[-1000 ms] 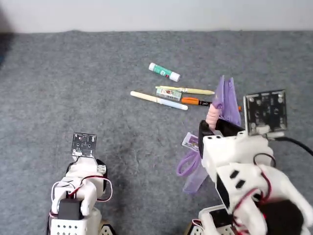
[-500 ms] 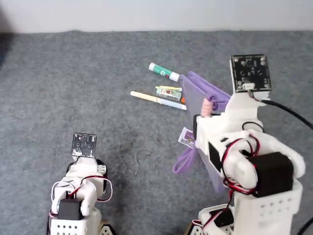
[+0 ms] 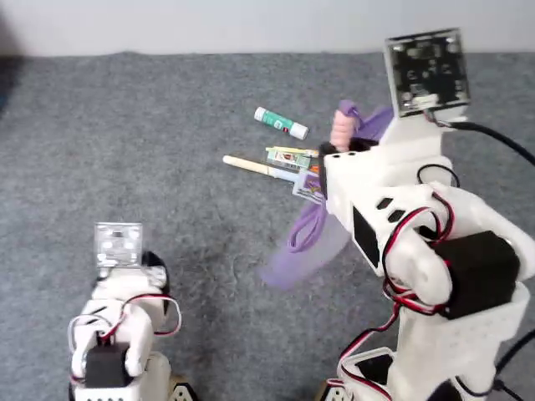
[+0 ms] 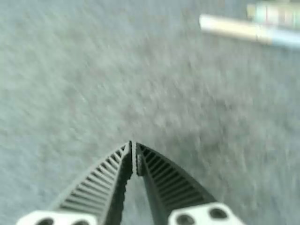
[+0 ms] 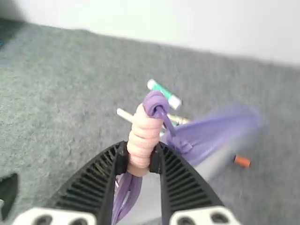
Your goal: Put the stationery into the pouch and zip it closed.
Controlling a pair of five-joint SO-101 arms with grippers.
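Right gripper (image 5: 139, 153) clamped on pink pull (image 5: 141, 133), pouch (image 3: 311, 242) hanging from it, I see left gripper (image 4: 134, 151) closed, empty, near desk's (image 3: 125, 125) front edge, pens (image 3: 261, 168) mid-desk.

The high view is lit evenly and softly from above, and the grey tabletop (image 3: 167, 142) is rendered bright. Faint, short shadows are cast beside the pens (image 3: 251, 165) and the glue stick (image 3: 281, 122) in the upper middle of the frame. The upper left corner is darkened. The hanging end of the purple pouch (image 3: 305, 246) at centre is smeared. In the left wrist view the tabletop and one of the pens (image 4: 234, 29) are streaked, while the left tool (image 4: 133, 150) is shown crisply. In the right wrist view the right tool (image 5: 140, 159) and the pink coil (image 5: 143, 133) gripped in it are clear, and the pouch behind is blurred.
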